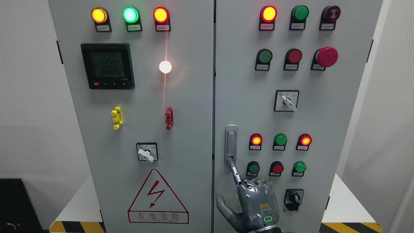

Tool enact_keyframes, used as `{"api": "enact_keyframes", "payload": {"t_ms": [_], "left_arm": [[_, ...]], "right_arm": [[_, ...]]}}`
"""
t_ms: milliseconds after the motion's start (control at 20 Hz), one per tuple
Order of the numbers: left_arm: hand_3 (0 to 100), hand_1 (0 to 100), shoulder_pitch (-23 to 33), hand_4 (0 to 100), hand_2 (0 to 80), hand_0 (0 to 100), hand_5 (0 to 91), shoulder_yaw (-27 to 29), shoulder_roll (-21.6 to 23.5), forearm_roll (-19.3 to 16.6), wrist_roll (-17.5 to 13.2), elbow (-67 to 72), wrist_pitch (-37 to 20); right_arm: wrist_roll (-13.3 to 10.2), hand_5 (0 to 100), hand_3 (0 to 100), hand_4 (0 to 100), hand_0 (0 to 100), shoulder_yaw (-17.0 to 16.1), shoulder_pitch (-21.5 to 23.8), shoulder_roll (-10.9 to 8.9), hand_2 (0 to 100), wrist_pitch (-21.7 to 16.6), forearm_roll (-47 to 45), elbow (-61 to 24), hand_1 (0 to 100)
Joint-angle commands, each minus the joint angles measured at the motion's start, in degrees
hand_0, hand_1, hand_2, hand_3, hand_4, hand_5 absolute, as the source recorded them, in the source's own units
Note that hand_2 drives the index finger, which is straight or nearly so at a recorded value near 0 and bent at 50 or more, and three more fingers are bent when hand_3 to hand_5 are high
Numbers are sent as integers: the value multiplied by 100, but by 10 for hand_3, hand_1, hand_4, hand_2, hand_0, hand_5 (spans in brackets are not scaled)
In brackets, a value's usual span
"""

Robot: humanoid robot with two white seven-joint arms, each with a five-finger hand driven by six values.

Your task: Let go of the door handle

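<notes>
Low on the right-hand cabinet door, the right hand point(255, 202) is rising from the bottom edge, back toward the camera, index fingertip point(230, 160) touching the door handle's point(231, 142) lower end, thumb splayed left, other fingers curled, grasping nothing.

Plain white walls point(29, 106) flank scene, evenly lit; white platform point(347, 200) edged with yellow-black hazard tape point(351, 227) below; dark box point(16, 207) at lower left corner.

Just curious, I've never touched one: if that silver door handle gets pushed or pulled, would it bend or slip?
Door handle looks like stiff metal, so likely rigid. Its smooth sheen may be slippery. Right hand has one fingertip at its lower end.
</notes>
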Motion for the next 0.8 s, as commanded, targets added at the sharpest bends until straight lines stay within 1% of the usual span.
{"api": "enact_keyframes", "payload": {"t_ms": [0,751], "left_arm": [[0,556,53,0,0,120,0,0,-3,-3,1,-3,-1],[0,556,53,0,0,120,0,0,-3,-3,1,-3,-1]], "right_arm": [[8,1000,1000,1000,419,-14,0,8,5,3,1,61,300],[8,1000,1000,1000,419,-14,35,8,7,3,1,105,301]]}}
